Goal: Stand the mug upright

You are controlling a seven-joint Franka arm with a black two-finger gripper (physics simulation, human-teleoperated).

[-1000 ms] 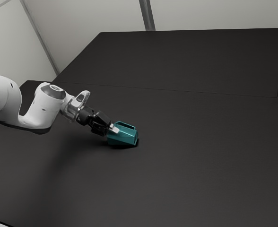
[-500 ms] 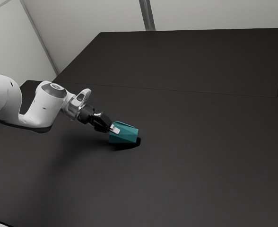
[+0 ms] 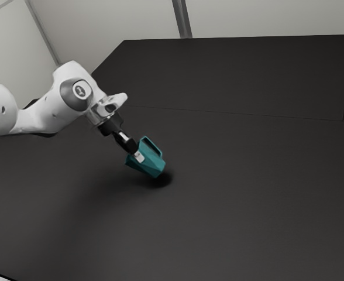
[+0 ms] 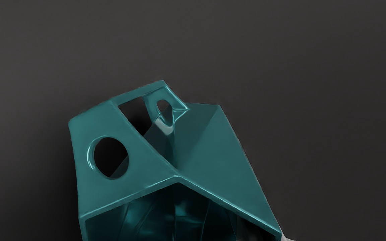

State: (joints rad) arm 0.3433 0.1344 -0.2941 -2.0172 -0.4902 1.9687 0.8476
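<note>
On the exterior view's clock face, with 12 at the far side, the mug (image 3: 150, 164) was held aslant over the table (image 3: 248, 205), its handle (image 3: 155, 144) toward 1, its mouth (image 4: 186, 214) toward 10. It was gripped by the gripper (image 3: 138, 157) from 10, where the arm (image 3: 58, 108) was stretched. Shadow (image 3: 160, 180) was cast at 5; a wall (image 3: 265, 20) was set at 12, beyond the table.
</note>
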